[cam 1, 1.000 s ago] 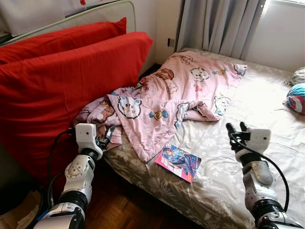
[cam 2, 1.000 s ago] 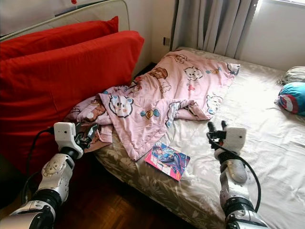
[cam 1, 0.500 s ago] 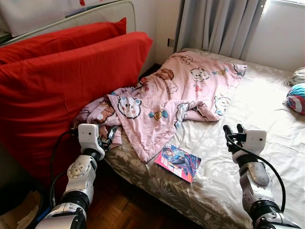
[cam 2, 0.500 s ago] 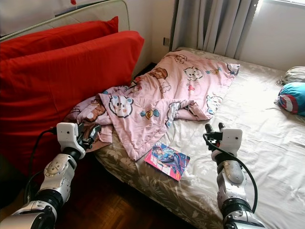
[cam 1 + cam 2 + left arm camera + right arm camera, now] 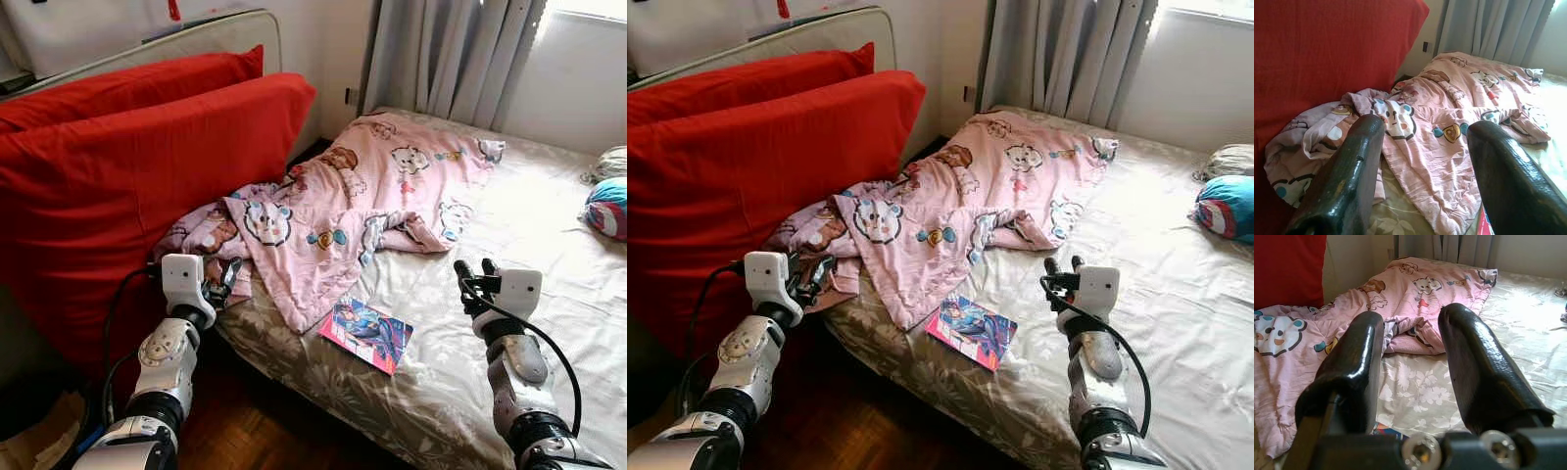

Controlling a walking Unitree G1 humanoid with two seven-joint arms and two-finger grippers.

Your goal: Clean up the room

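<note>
You are looking down and forward from the head through both eye views, facing the bed (image 5: 549, 225) from its near corner, with the pink blanket (image 5: 372, 196) and red pillows (image 5: 127, 186) shared between them. Each wrist view is looking low along its own black fingers (image 5: 1347, 186) across the mattress toward the curtains (image 5: 1493, 29); both are taking in that same blanket, much closer.

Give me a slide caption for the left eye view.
Both open tools, left and right, raised over a bed with crumpled pink blanket and comic book.
</note>
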